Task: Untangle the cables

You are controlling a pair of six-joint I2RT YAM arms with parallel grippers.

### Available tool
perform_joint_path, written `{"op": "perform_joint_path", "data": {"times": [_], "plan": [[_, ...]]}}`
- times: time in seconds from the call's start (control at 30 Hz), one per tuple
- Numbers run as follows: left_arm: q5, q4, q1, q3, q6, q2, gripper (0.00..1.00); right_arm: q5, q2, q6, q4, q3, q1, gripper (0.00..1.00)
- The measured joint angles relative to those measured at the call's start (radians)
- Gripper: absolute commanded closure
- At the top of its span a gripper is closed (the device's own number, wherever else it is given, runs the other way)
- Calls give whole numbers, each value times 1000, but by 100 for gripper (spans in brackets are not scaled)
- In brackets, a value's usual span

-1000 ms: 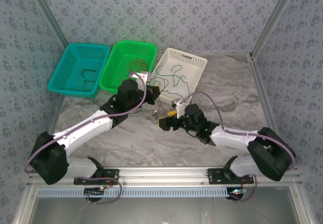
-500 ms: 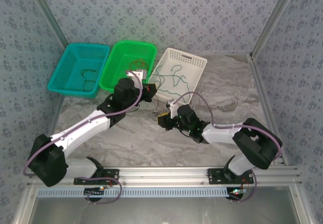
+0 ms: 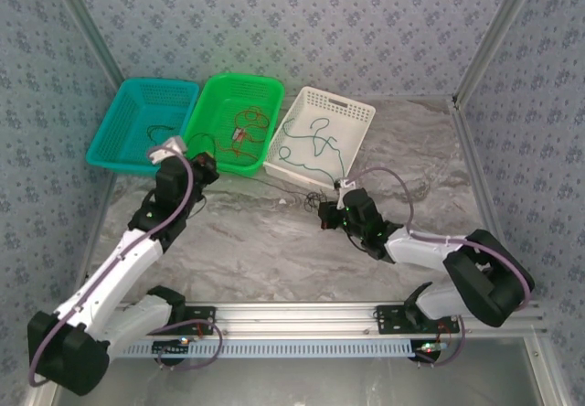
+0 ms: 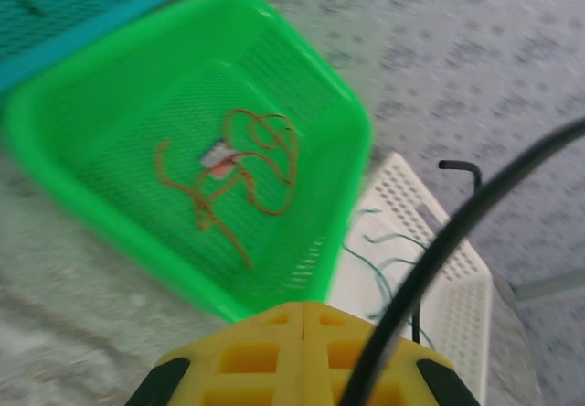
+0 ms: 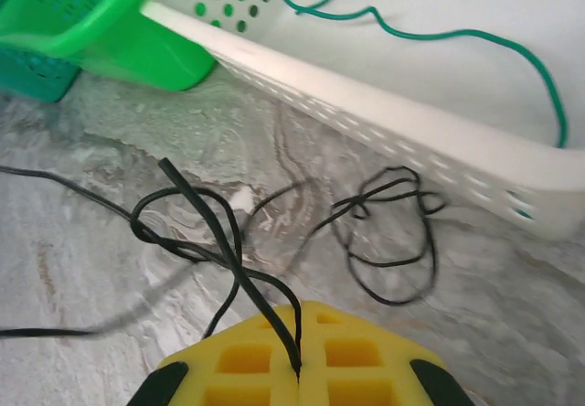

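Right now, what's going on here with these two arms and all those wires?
It's an untangling job. The right gripper is shut on a black cable that lies looped on the table, beside the white basket holding a green cable. The left gripper is closed near the green basket, where a red cable lies. Another black strand runs past it, but whether it is clamped is unclear.

The left arm [image 3: 128,260] stretches away up the left side, and the left gripper [image 3: 203,165] [image 4: 304,313] at its far end has both yellow pads [image 4: 247,356] pressed together. The right arm [image 3: 420,246] lies low, reaching left toward the middle, with the right gripper [image 3: 324,214] [image 5: 300,310] pinching a black cable [image 5: 219,241].
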Motion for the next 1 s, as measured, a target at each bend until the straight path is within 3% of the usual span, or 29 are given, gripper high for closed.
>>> {"op": "perform_joint_path", "data": {"times": [0.17, 0.33, 0.6, 0.87, 1.0], "plan": [[-1, -51, 35, -17, -35, -18, 100, 12, -32, 12, -43, -1, -26, 100], [-40, -157, 79, -18, -85, -40, 100, 121, -112, 88, -148, -17, -73, 100], [-53, -319, 350, -18, -112, -153, 100, 144, -389, 97, -378, -99, -377, 100], [-34, -420, 524, -8, -85, -159, 100, 116, -552, 85, -593, -99, -660, 100], [-14, -446, 607, 25, -47, -172, 100, 40, -594, 69, -634, -99, -836, 100]]}}
